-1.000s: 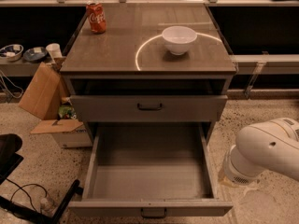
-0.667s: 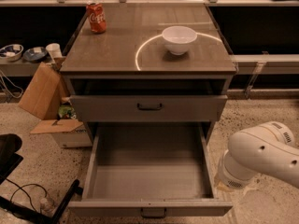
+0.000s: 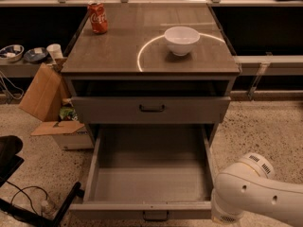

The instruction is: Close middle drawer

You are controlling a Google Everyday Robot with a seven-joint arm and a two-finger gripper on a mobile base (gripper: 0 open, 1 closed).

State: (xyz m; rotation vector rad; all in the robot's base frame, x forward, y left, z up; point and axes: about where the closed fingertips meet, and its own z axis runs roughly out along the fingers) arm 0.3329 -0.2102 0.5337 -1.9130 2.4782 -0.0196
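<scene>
The middle drawer (image 3: 151,174) is pulled far out of the grey cabinet. Its deep grey box is empty, and its low front panel (image 3: 118,211) with a small dark handle (image 3: 155,215) lies at the bottom edge of the camera view. Only a white arm link (image 3: 255,193) shows, at the lower right, beside the drawer's front right corner. My gripper is out of view.
The drawer above (image 3: 151,109) has a taller front and stands slightly out. A white bowl (image 3: 181,40) and a red soda can (image 3: 98,18) stand on the cabinet top (image 3: 142,56). Cardboard boxes (image 3: 45,96) sit at the left. A dark chair base (image 3: 28,207) and cables lie at the lower left.
The white arm link has moved left and lower, closer to the open drawer's front right corner. The drawers have not moved.
</scene>
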